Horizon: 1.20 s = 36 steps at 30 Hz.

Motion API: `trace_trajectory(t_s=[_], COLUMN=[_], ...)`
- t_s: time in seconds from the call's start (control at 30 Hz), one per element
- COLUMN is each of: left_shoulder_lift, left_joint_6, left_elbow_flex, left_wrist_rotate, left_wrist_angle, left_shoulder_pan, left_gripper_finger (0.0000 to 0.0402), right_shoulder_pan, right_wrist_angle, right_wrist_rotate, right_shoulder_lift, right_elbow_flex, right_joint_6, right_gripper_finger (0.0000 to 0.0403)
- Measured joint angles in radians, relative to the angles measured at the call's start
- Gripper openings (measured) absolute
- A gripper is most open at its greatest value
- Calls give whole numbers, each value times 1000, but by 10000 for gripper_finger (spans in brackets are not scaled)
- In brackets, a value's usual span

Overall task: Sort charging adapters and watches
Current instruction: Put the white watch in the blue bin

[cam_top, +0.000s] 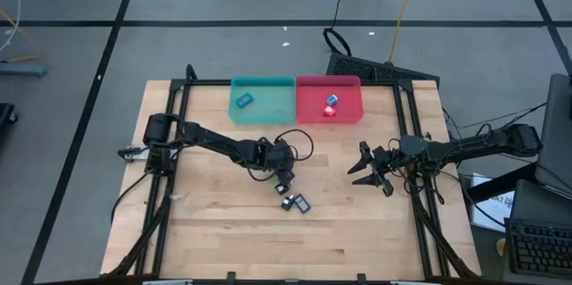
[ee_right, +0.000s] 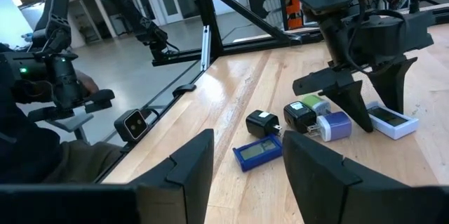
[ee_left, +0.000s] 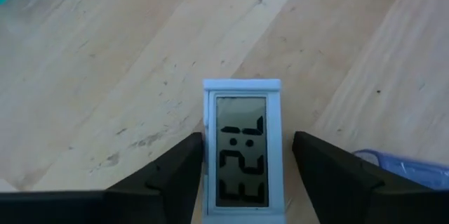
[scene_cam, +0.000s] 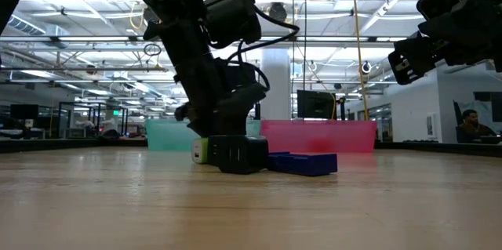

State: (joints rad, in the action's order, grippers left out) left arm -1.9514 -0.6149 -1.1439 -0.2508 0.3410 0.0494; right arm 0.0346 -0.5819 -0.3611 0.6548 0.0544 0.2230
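- Count for you: two bins, teal bin (cam_top: pixel 264 99) with one watch, red bin (cam_top: pixel 329 100) with two adapters (cam_top: pixel 331 106).
- On the table (cam_top: pixel 214 231): black adapters (ee_right: pixel 263 122), a pale blue one, a green one, a blue watch (ee_right: pixel 258 152).
- White watch (ee_left: pixel 243 150) lies flat between your left gripper (ee_left: pixel 245 175)'s spread fingers, untouched, long axis along them.
- Wood table; open hall behind.
- Right gripper (cam_top: pixel 368 169) hovers released, well apart.

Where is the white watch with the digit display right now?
The white watch lies on the wooden table near its middle, between the open fingers of the left gripper; in the right wrist view it sits beside a light blue adapter.
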Motion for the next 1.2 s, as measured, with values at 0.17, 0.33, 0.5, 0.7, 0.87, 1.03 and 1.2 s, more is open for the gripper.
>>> trace_trajectory(t_s=[0.17,0.33,0.5,0.7,0.87,1.03,1.2], left_shoulder_lift=[2,6,10,10,11,11,10], left_joint_6=[30,17,-2,1,0,-17,-20], left_elbow_flex=[0,-1,-3,-3,-3,-2,-2], left_wrist_rotate=[26,34,46,80,87,89,88], left_wrist_angle=[15,44,86,103,119,123,124], left_shoulder_pan=[0,0,1,0,2,2,3], left_gripper_finger=[244,242,230,214,200,188,183], right_shoulder_pan=[0,0,0,0,0,0,0], right_wrist_angle=[3,3,4,6,9,11,11], right_wrist_rotate=[0,0,0,0,0,0,0], right_shoulder_lift=[0,0,0,0,0,0,0], right_elbow_flex=[0,0,0,0,0,0,0], right_joint_6=[0,-4,-4,-4,-4,-4,-4], right_gripper_finger=[158,161,159,160,161,158,161])
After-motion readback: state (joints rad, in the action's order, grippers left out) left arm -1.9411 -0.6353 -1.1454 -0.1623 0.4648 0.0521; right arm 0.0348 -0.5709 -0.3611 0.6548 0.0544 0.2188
